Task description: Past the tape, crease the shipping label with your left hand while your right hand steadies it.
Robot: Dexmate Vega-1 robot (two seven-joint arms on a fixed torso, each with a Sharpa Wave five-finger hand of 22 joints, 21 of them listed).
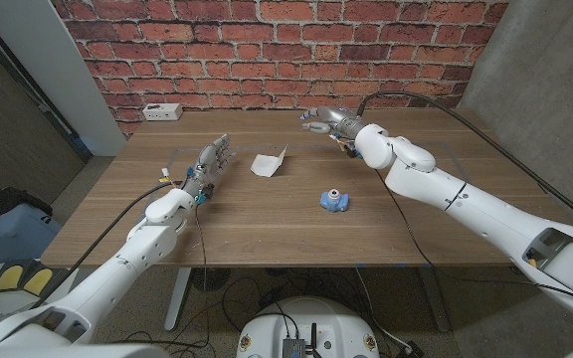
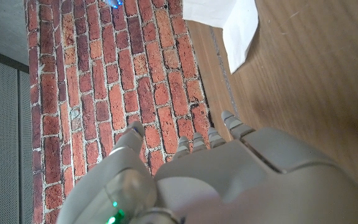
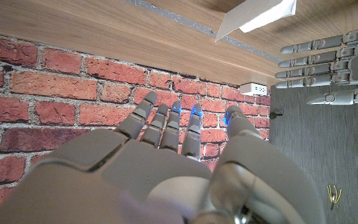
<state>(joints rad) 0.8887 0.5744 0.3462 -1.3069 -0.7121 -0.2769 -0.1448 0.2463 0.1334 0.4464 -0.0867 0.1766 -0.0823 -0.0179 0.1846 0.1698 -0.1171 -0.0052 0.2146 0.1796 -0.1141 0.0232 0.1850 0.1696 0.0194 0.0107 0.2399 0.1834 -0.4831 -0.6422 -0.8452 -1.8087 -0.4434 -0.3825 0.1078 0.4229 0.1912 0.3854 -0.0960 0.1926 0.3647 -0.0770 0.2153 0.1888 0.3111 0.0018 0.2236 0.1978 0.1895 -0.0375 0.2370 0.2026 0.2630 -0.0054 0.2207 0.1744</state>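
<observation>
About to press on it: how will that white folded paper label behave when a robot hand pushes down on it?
The white folded paper label looks thin and light, so it will probably slide on the smooth wooden table unless pinned. One flap stands raised, suggesting it is floppy and may spring back after pressing. Neither the left robot hand nor the right robot hand touches it.

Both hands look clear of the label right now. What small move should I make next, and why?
Probably bring the right hand down onto the shipping label to steady it. It hovers apart from the label, and the left hand waits open beside the paper, touching nothing.
</observation>
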